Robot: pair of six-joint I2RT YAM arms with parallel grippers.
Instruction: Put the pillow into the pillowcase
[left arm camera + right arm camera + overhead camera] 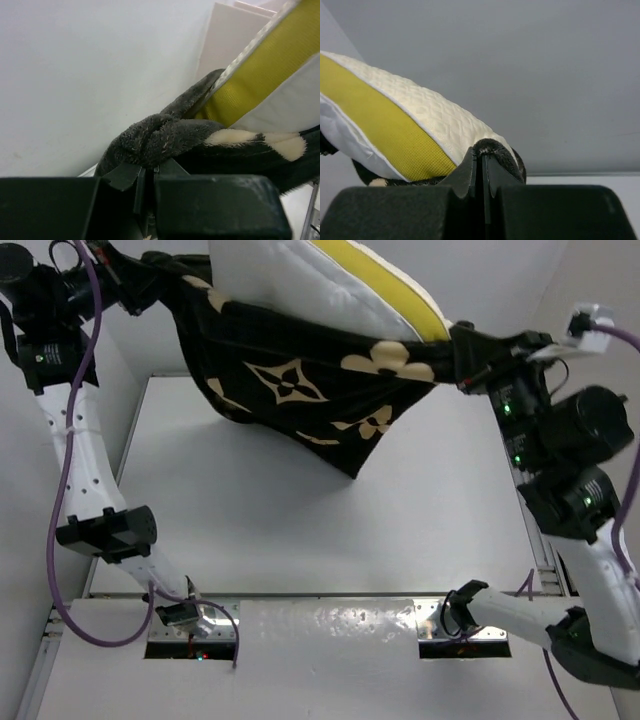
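The black pillowcase (300,390) with tan flower motifs hangs in the air between both grippers, its lower corner sagging toward the table. The cream-white pillow (320,285) with its yellow-green band sticks up out of the open mouth; its lower part is hidden inside. My left gripper (165,280) is shut on the pillowcase's left rim, seen as bunched grey plush (155,137) at the jaw tips (147,170). My right gripper (470,345) is shut on the right rim (492,147), the fabric folded over the jaw tips (482,157), with the pillow (420,125) just left of them.
The white table (330,520) lies well below the hanging case. White walls stand left and right. A metal strip with the two arm bases (330,620) runs along the near edge. Purple cables (70,470) trail along the left arm.
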